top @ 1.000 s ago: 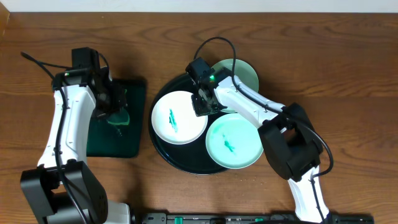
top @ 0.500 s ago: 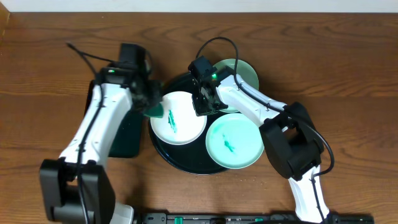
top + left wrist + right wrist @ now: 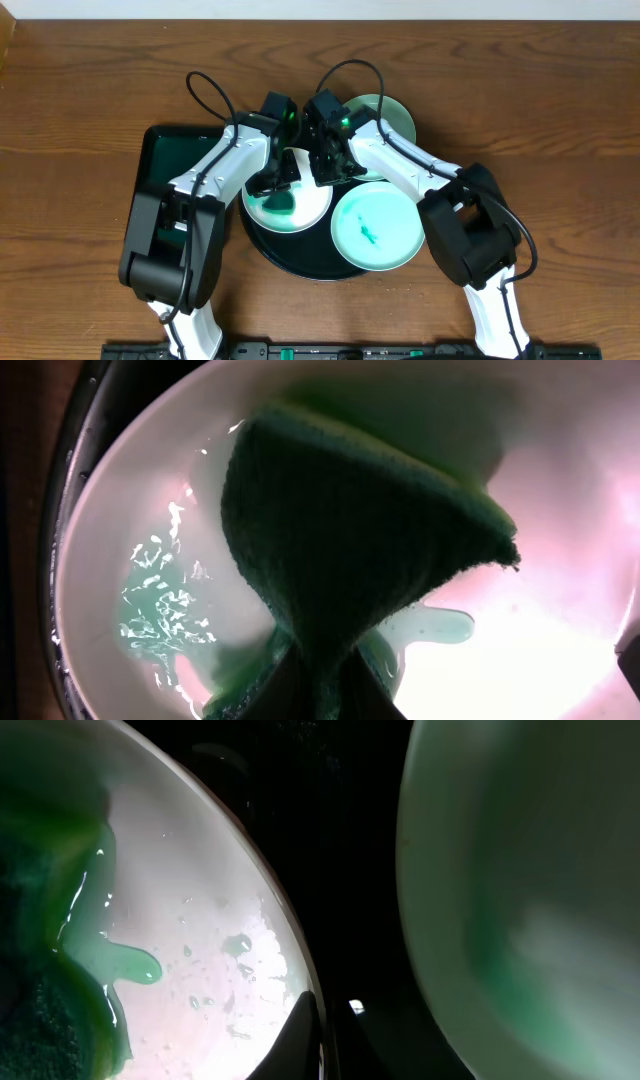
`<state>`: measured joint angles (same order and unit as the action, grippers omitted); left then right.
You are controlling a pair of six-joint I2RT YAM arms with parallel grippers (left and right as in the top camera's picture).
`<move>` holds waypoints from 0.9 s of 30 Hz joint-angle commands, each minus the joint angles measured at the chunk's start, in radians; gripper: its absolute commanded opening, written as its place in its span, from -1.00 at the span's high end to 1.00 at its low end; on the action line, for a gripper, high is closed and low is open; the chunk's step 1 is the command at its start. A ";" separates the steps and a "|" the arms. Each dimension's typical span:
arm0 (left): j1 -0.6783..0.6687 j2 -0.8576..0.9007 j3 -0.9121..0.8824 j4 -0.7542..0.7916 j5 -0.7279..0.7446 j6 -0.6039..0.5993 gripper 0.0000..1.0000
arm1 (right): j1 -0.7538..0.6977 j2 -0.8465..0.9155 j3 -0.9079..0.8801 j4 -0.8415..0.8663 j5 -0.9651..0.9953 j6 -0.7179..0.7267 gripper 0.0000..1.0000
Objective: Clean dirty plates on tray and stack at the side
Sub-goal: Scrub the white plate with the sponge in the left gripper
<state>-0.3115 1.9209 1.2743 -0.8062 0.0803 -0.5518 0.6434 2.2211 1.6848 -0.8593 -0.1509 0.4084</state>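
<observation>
Table: A brown wooden table (image 3: 560, 90) carried the whole scene beneath the overhead camera.
Tray: The round, glossy black tray (image 3: 300, 258) sat at mid-table with all 3 plates on it, and both arms reached in over its far half.
Green tray: A smaller rectangular dark-green tray (image 3: 165, 160) lay just beside the tray's left edge, with the left arm crossing above its right part.
Front turquoise plate: The front turquoise plate (image 3: 390, 240) rested on the tray's near right part, a green smear at its centre, clear of both grippers.
Rear turquoise plate: The rear turquoise plate (image 3: 395, 118) sat at the tray's far right rim, its centre hidden under the right arm.
White plate: The white plate (image 3: 310, 208) occupied the tray's left part, beneath the 2 grippers, its surface wet.
Green liquid: Pale green liquid (image 3: 150, 610) lay pooled and streaked on the white plate around the sponge.
Sponge: A dark green sponge (image 3: 350, 530) was pressed against the white plate's left half.
Left gripper: The left gripper (image 3: 275, 185) hung over the white plate, its fingers pinched tight on the sponge's upper edge.
Right gripper: The right gripper (image 3: 328, 170) sat at the white plate's far right rim, 1 finger inside the rim and 1 outside, closed on it.
</observation>
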 commanded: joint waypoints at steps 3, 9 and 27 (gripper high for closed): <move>0.000 0.046 -0.010 0.075 0.311 0.392 0.86 | -0.001 0.023 0.003 -0.003 -0.011 -0.017 0.98; 0.005 0.046 -0.010 0.094 0.292 0.427 0.86 | -0.001 0.023 0.003 -0.003 -0.011 -0.017 0.97; -0.033 0.046 -0.010 0.010 0.332 0.326 0.86 | -0.034 0.039 0.002 -0.005 -0.093 -0.024 0.97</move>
<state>-0.3229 1.9347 1.2888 -0.8207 0.2008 -0.3641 0.6243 2.2265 1.6848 -0.8597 -0.1951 0.4076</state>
